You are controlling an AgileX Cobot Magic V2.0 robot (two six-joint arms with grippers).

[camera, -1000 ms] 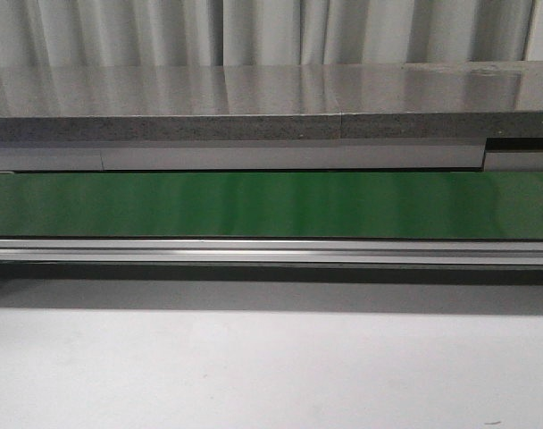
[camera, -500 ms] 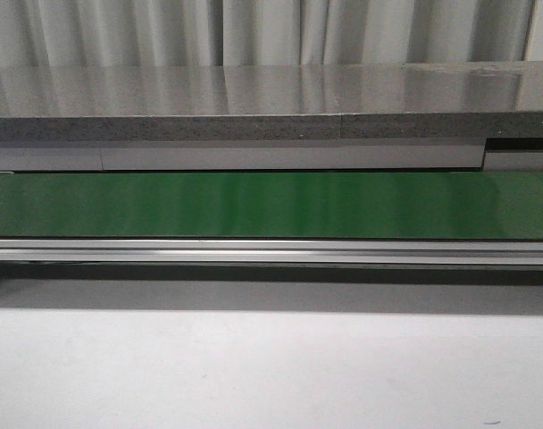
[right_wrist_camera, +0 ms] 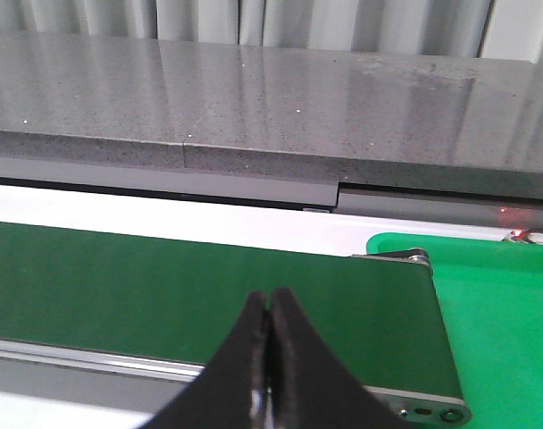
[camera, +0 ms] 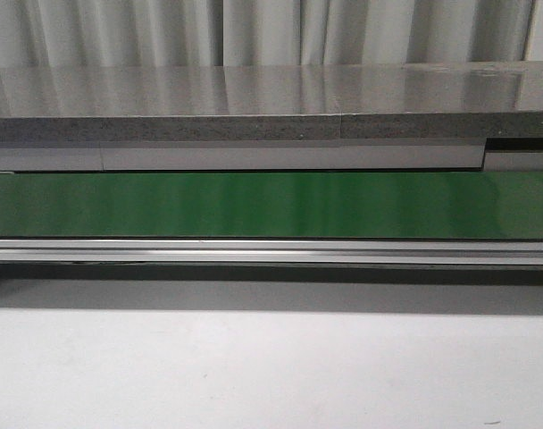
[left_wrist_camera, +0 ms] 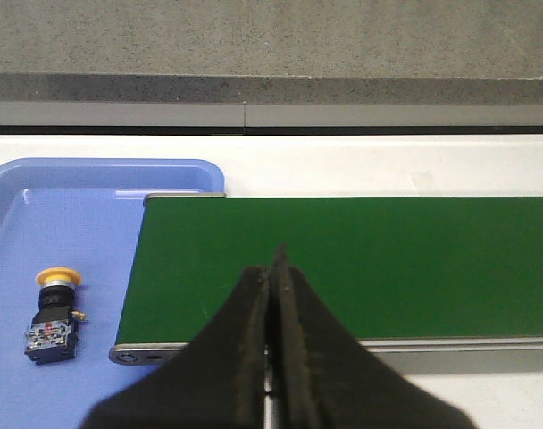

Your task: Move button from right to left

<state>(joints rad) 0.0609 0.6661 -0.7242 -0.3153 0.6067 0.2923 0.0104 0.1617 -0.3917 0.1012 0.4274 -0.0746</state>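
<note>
The button (left_wrist_camera: 54, 313), a yellow cap on a dark boxy body with blue and red details, lies on its side in a blue tray (left_wrist_camera: 39, 214) in the left wrist view. It sits apart from my left gripper (left_wrist_camera: 271, 268), which is shut and empty above the near edge of the green conveyor belt (left_wrist_camera: 361, 264). My right gripper (right_wrist_camera: 270, 308) is shut and empty above the belt (right_wrist_camera: 164, 277) near its other end. Neither gripper nor the button shows in the front view.
The belt (camera: 271, 204) runs across the front view with a metal rail (camera: 271, 250) in front of it and a grey stone counter (camera: 271, 89) behind. A green tray (right_wrist_camera: 495, 304) lies past the belt's end in the right wrist view.
</note>
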